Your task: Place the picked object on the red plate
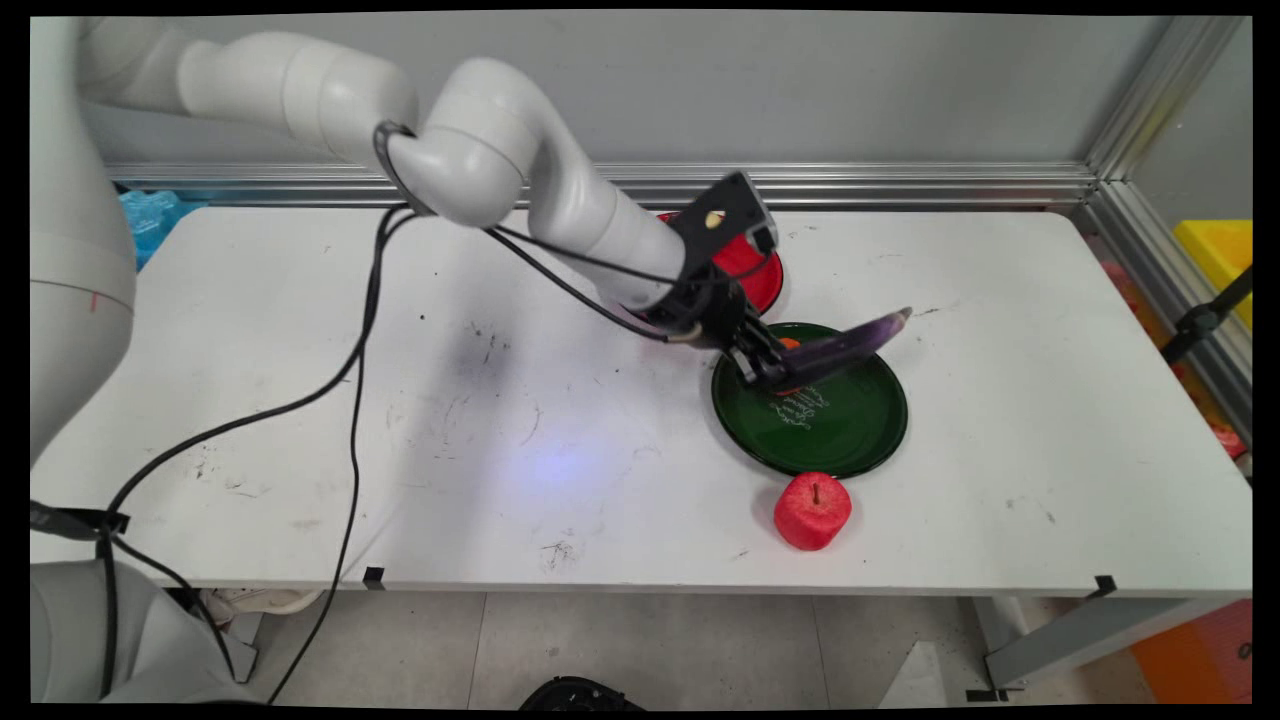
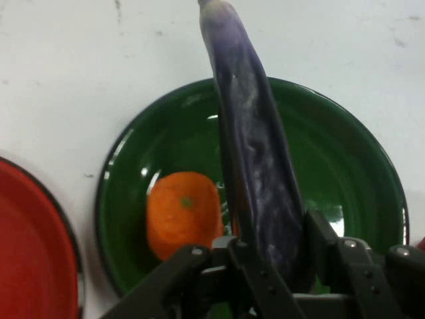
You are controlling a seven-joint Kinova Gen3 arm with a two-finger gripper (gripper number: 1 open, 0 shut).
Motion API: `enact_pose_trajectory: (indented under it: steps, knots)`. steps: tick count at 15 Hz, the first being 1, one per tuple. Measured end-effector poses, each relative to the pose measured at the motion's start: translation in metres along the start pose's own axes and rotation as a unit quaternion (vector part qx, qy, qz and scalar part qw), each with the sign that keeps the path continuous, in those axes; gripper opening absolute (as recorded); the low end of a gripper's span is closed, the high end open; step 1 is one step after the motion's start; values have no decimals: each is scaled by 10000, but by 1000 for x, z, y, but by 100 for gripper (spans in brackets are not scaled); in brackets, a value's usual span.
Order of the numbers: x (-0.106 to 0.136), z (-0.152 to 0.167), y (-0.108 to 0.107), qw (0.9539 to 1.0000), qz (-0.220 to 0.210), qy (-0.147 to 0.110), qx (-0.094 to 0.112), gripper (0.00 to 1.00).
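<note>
A white bench (image 1: pixel 600 420) stands against a grey wall with an aluminium rail along its far edge; its top is scuffed and marked. On its right half lie a green plate (image 1: pixel 850 440), a red plate (image 1: pixel 765 280) just behind it and partly hidden by the arm, and a red apple (image 1: pixel 812 511) on the bare bench just beside the green plate's near rim.

As to progress — no goal is stated, so only the present arrangement can be told. An aubergine (image 1: pixel 850 343) is off the bench, held at a slant above the green plate, its far tip reaching out past the plate's far rim. It is not resting on the plate as far as the pictures show. An orange fruit, seemingly a mandarin, already lies inside the green plate, beside the aubergine in the hand view. The red plate seems to hold something pale yellow, glimpsed through the hole in the arm's bracket, and the apple sits untouched outside both plates.

The tool (image 1: pixel 765 368) is clenched on the aubergine's near end: in the hand view the two fingers (image 2: pixel 322 242) press either side of the purple body, spread only as far as its thickness allows. It hangs low over the green plate's left part. Whether the linkage touches the plate or the mandarin cannot be told — the tool hides that spot in the main view.
</note>
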Motion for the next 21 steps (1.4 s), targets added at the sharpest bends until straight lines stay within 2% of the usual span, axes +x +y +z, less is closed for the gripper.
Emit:
enact_pose_trajectory:
  steps: [4,9,15,21]
  knots:
    - [-2,-18,-26,9999,154,13,-9,0]
    - [-9,-32,-69,9992,386,-6,125,0]
    - [-24,-33,-116,9978,606,-70,273,0]
    - [-40,-28,-149,9963,760,-164,352,0]
